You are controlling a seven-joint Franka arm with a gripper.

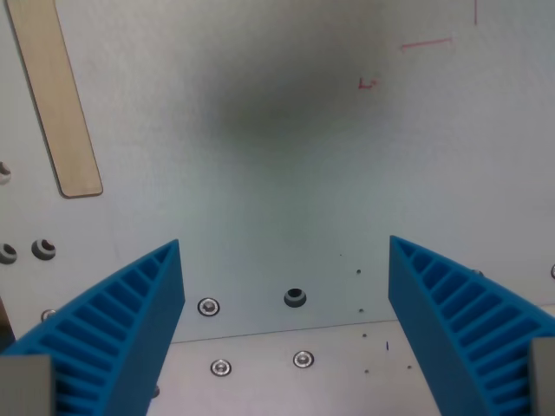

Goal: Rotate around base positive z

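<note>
Wooden strip (63,100): A pale, flat slat lies on the white table (286,199) at the wrist view's upper left, running off the top edge, well apart from the tool.
Holes and screws: At the far left edge sit two dark holes (42,250); lower down, along a panel seam, come round screw heads (208,306) and one dark open hole (296,298), with two more screws below the seam.
Gripper (286,299): Its two blue ribbed fingers (130,325) stand spread wide at the lower left and lower right, nothing between them but bare tabletop.
Task's thing: The job names no object; what has to turn is the arm itself, about the base's upright axis. No grasp appears called for.
Handling: With the jaws empty, there is no load to slip, bend or break. The judgement is that the swing carries only the tool's own weight, above a stiff, flat surface.
Red marks (425,42): Thin pen lines and a small scribble sit at the upper right, flat on the table and no obstacle.
</note>
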